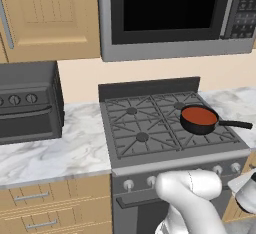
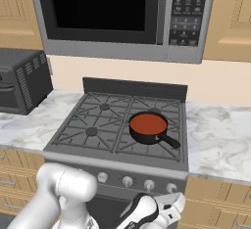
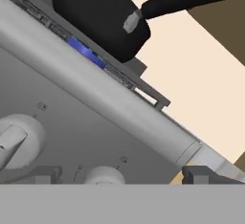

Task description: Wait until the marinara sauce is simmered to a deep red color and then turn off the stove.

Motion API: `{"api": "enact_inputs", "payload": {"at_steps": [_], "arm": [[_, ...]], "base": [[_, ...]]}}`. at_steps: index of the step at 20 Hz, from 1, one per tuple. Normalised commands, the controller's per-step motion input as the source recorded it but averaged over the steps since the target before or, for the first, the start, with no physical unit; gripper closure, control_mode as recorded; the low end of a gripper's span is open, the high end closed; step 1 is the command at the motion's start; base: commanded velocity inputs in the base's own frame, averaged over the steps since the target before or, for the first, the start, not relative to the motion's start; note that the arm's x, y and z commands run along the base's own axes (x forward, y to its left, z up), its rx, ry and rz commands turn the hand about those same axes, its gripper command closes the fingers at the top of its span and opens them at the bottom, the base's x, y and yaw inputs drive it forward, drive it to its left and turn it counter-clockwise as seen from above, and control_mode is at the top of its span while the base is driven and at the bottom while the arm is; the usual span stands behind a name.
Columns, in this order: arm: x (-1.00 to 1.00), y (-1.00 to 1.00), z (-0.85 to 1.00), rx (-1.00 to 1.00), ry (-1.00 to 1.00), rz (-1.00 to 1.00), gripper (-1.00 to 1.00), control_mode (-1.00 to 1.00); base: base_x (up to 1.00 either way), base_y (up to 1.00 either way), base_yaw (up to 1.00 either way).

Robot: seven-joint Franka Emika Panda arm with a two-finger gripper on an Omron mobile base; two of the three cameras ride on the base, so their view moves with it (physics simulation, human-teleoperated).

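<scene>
Nothing is switched off yet: blue flame point(image 3: 86, 51) shows under the pan point(image 1: 198, 121), and my gripper point(image 3: 119, 174), jaws wide open and empty, hangs at the stove point(image 1: 150, 148) front by the knobs point(image 3: 19, 139). The marinara sauce point(image 1: 198, 115) sits on the stove's right front burner, red-orange. The pan's handle point(image 1: 235, 124) points right, toward the front edge.
</scene>
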Motion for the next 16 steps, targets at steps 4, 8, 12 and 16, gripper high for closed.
{"api": "enact_inputs", "payload": {"at_steps": [4,8,12,16], "arm": [[0.02,-0.09,-0.02,0.0,-0.03,0.0,-1.0,-1.0],[0.03,-0.03,-0.11,-0.02,0.0,0.0,-1.0,-1.0],[0.1,0.0,-0.14,-0.04,0.0,0.02,-1.0,-1.0],[0.14,0.0,-0.12,-0.04,0.0,0.04,-1.0,-1.0]], "base": [[0.0,0.0,0.0],[0.0,0.0,0.0],[0.0,0.0,0.0],[0.0,0.0,0.0]]}}
